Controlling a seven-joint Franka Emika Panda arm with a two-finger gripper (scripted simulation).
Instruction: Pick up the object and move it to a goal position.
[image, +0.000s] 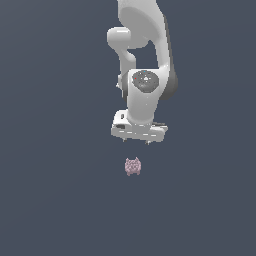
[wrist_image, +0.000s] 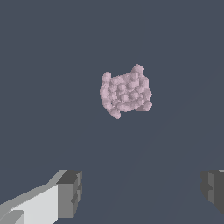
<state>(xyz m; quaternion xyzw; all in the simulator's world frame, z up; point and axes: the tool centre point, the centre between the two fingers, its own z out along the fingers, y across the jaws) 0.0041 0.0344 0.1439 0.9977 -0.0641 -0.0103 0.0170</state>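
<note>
Your gripper (image: 136, 141) hangs above the object (image: 133, 166), jaws spread wide (holding nothing), apparently so the fingers (wrist_image: 69, 193) can straddle it.

So the white Panda arm (image: 145, 60) comes down from the top of the exterior view, wrist pointed straight down. The gripper (image: 136, 141) hangs in the air with its jaws spread wide, and the dark finger pads (wrist_image: 70, 192) have nothing between them.

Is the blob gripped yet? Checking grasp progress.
No, the blob lies apart from the open tool, with nothing between its fingers.
</note>
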